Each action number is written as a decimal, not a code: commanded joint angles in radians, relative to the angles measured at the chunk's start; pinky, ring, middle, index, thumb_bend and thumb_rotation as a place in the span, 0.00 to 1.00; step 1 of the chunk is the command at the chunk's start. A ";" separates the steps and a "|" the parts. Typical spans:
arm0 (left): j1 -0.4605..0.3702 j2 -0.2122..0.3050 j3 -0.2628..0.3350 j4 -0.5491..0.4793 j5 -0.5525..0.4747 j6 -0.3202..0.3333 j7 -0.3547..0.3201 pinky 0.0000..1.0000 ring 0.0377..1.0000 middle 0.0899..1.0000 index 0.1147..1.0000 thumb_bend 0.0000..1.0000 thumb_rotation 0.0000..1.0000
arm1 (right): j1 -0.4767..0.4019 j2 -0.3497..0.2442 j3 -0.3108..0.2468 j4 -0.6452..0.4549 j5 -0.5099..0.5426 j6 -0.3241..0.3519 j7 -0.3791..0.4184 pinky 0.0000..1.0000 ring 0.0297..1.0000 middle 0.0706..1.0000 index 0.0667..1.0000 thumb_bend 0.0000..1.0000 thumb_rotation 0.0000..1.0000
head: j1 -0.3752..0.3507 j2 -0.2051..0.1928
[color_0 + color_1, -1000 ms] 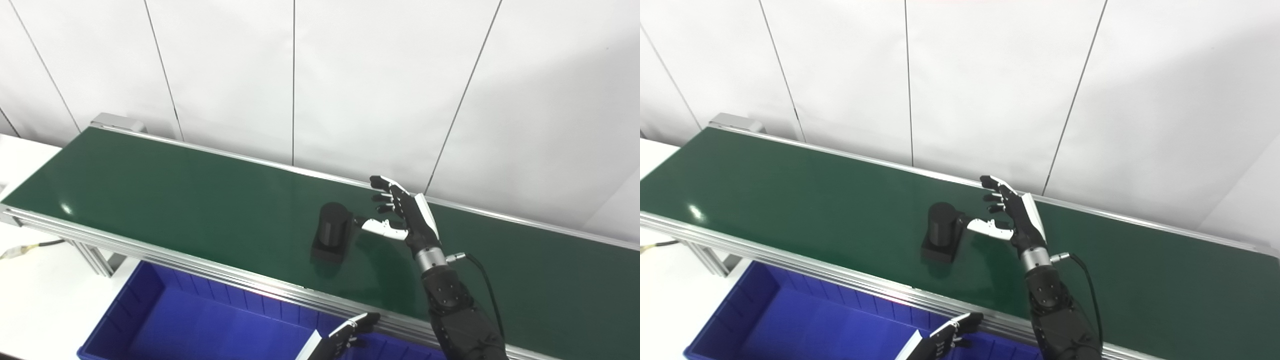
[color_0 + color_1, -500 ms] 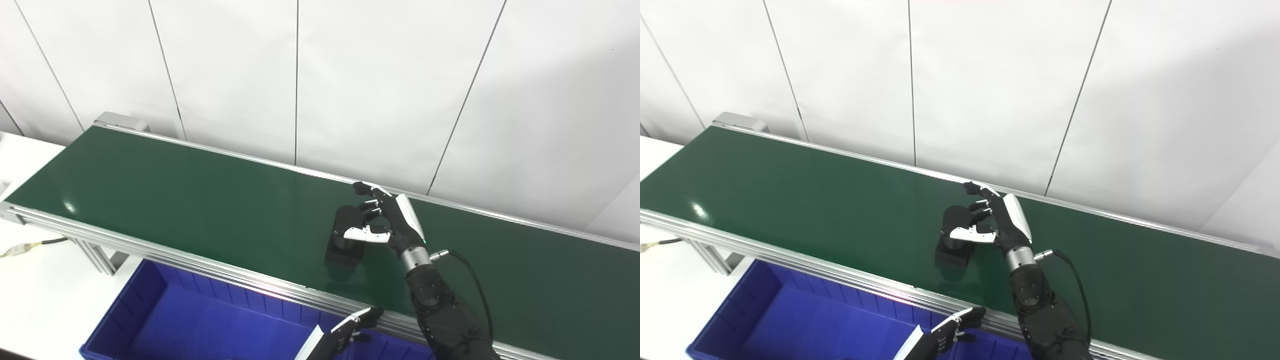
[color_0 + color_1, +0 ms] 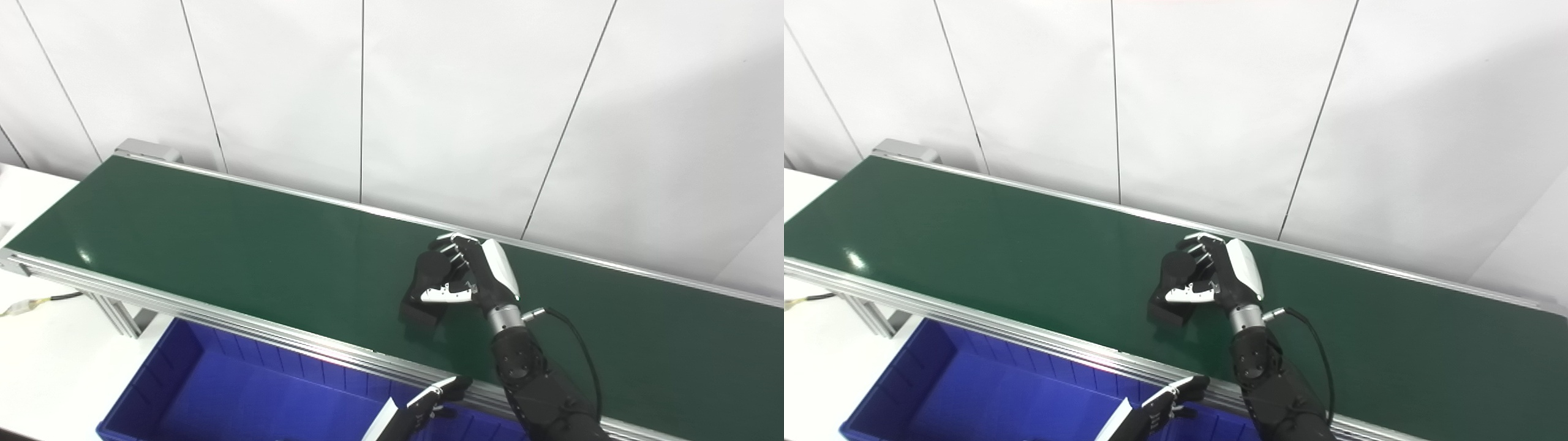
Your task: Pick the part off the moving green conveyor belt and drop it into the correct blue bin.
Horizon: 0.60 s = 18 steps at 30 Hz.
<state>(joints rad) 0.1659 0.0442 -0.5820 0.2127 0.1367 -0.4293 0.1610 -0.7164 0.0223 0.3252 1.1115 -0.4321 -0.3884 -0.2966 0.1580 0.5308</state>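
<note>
Fingers of right hand (image 3: 474,278) have wrapped round the black part (image 3: 425,288), which was only approached w/ spread fingers a sec ago; grasp looks made, part tilted but base seems on the green belt (image 3: 214,245), so lift is next. Left hand (image 3: 429,407) waits loosely curled, holding nothing, at belt's near rail over the blue bin (image 3: 245,398). Count: 1 part, 1 belt, 1 bin visible, 2 hands.

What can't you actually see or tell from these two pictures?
- Black part: both views, the right hand covers its far side; whether it is lifted off the green conveyor belt is unclear.
- Left hand: cut off by the bottom edge; open or shut unclear.
- Blue bin: cut off at the bottom edge; its dividers and any second bin are unseen.
</note>
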 commanded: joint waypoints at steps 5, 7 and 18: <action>0.026 -0.052 -0.035 -0.034 -0.019 -0.041 0.000 0.80 0.88 0.90 0.86 0.77 0.67 | -0.006 -0.003 0.008 -0.019 -0.006 0.056 0.032 0.37 0.38 0.47 0.48 0.52 0.00 | -0.006 0.001; 0.024 -0.050 -0.036 -0.032 -0.014 -0.041 0.003 0.80 0.88 0.90 0.86 0.78 0.68 | -0.008 -0.005 0.007 -0.019 -0.003 0.048 0.032 0.38 0.38 0.47 0.48 0.52 0.00 | -0.008 0.001; 0.021 -0.051 -0.035 -0.022 -0.021 -0.041 0.000 0.80 0.88 0.90 0.87 0.79 0.69 | -0.001 -0.024 0.005 -0.042 0.001 0.014 0.029 0.38 0.39 0.46 0.46 0.52 0.00 | -0.021 0.000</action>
<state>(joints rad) 0.1671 0.0453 -0.5821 0.2138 0.1136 -0.4293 0.1609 -0.7071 -0.0099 0.3248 1.0828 -0.4289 -0.3731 -0.2888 0.1365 0.5292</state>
